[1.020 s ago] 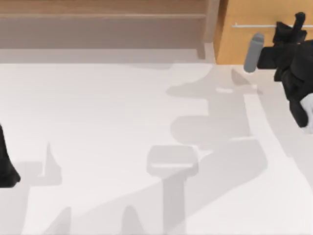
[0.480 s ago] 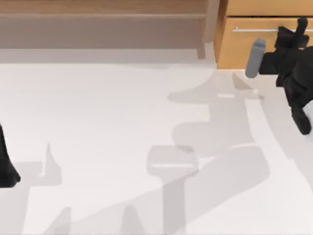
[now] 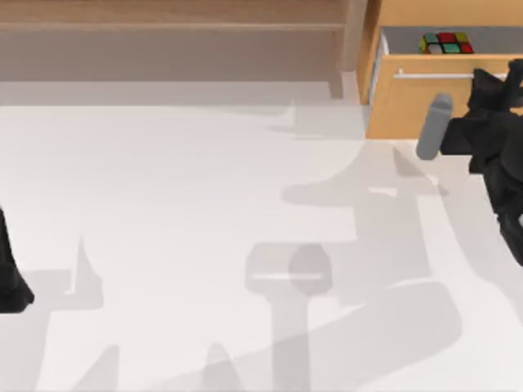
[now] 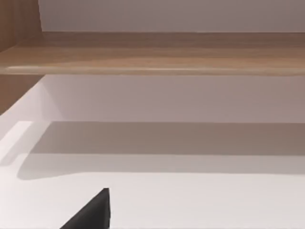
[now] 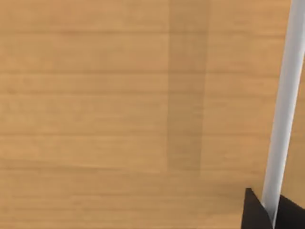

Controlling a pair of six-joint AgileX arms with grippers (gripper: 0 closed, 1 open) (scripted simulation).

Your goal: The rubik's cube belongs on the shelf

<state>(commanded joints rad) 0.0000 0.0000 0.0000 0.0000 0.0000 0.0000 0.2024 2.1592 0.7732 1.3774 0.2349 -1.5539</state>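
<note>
Right gripper (image 3: 498,77) pinching drawer handle (image 3: 445,75); rubik's cube (image 3: 445,42) inside open drawer (image 3: 409,106), beside shelf (image 3: 172,28).

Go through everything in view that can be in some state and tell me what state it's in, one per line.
drawer: pulled partly open, inside showing
rubik's cube: lying inside the open drawer, not on the shelf
shelf: board bare
silver handle: gripped by the right gripper
right gripper: at the drawer front, shut on the silver handle
left gripper: parked at the table's left edge
</note>
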